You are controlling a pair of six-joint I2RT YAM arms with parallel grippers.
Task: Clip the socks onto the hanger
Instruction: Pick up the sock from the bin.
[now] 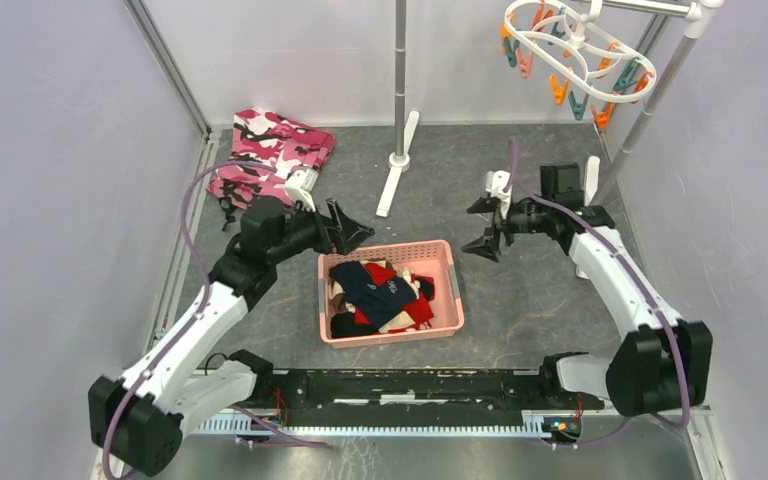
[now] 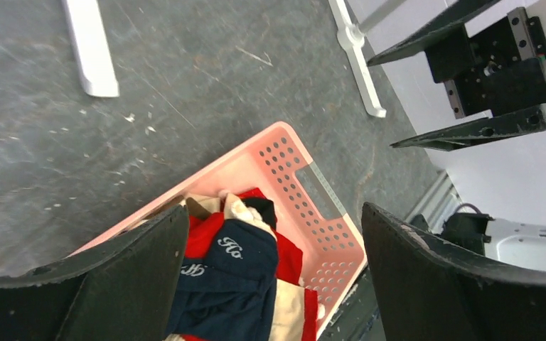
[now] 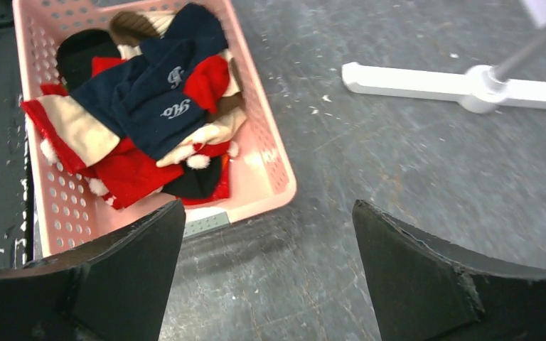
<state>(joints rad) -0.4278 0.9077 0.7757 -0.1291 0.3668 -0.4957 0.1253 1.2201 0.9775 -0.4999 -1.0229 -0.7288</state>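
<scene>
Grey desk (image 1: 520,300) carries all. White hanger (image 1: 572,30) hangs at the far right corner, well apart from the pink basket (image 1: 453,290) in the middle. Inside the basket the socks (image 1: 380,290) lie heaped. Left end effector (image 1: 352,228) and right end effector (image 1: 472,228) stand wide beside it, holding nothing.

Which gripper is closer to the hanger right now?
Right. The right gripper is off the pink basket's far right corner, the hanger beyond it at the far right. The left gripper is at the basket's far left corner, farther away.
</scene>
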